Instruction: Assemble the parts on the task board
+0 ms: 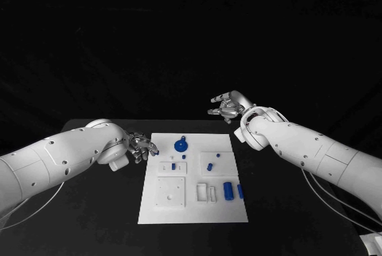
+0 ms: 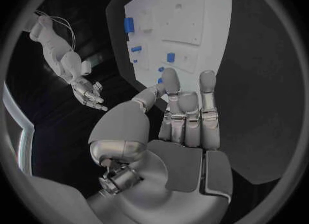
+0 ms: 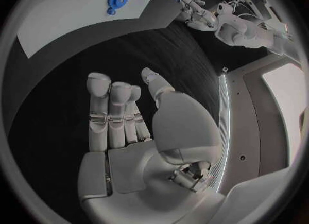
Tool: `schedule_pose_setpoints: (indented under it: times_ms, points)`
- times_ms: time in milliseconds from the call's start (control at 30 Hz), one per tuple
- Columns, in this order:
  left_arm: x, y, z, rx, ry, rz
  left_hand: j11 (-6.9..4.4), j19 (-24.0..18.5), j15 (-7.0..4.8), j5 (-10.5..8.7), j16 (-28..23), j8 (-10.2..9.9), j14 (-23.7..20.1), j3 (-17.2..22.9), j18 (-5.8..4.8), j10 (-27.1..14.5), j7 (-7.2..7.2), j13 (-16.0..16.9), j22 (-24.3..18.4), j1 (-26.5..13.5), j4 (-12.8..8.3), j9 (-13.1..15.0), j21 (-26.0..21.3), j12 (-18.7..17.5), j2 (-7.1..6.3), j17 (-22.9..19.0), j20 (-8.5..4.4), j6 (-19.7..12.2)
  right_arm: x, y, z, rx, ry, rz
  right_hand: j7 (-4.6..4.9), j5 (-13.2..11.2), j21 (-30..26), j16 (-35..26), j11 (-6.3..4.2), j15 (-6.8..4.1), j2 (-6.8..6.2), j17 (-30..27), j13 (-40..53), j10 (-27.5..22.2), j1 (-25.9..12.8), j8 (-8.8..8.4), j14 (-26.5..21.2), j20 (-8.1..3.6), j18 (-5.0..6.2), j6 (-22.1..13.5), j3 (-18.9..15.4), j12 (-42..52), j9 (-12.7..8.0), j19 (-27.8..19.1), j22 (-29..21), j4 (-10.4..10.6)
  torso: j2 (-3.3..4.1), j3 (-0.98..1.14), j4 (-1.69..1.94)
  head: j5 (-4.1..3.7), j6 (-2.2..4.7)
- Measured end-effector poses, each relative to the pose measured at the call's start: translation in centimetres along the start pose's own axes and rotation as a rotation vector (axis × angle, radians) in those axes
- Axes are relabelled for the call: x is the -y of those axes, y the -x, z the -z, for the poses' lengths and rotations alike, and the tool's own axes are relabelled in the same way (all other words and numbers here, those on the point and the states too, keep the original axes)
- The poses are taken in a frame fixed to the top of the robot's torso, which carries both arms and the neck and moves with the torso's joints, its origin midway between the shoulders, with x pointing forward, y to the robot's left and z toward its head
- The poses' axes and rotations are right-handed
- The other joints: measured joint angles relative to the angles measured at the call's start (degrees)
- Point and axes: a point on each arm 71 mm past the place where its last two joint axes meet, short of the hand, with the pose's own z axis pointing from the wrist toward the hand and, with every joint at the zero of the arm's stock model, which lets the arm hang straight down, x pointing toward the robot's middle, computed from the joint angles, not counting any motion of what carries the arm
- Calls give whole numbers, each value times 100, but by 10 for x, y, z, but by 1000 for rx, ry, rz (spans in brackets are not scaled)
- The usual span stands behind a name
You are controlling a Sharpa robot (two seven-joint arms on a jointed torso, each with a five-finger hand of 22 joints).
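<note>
The flat white task board (image 1: 194,179) carries small blue parts (image 1: 180,144). The left hand (image 1: 142,145) hovers at its far-left corner, fingers apart, empty, likely readying a pick. The right hand (image 1: 229,106) waits beyond it, also loose and empty.

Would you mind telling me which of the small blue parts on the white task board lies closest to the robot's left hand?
The small blue piece near the board's left edge; it is right at the fingertips, and the others lie farther from the left hand.
</note>
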Motion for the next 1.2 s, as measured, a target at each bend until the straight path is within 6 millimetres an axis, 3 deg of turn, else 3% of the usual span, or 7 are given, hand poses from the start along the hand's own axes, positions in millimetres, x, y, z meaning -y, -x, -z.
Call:
schedule_pose_setpoints:
  times_ms: [633,1200]
  points:
    - [2,-36,-9,53,17,-123,-21,92,-20,-22,-110,19,163,42,0,16,-12,36,-1,-108,-10,-5,0,-66,-11,302,-11,70,3,-1,2,-10,-4,0,0,63,0,0,0,0,0,-1,0,0,0,0,0,0,0,0,16,0,0,0,0,-16,47,-7,-9,-33,-46]
    - [4,-52,-21,105,22,-211,-20,132,-40,-20,-155,16,252,58,1,16,-25,35,2,-98,-27,34,1,-37,-2,416,-51,84,2,-2,2,-12,-4,-1,0,63,0,0,0,0,0,-1,-1,0,0,0,0,0,0,0,16,0,0,0,1,-16,66,-4,-14,-79,-71]
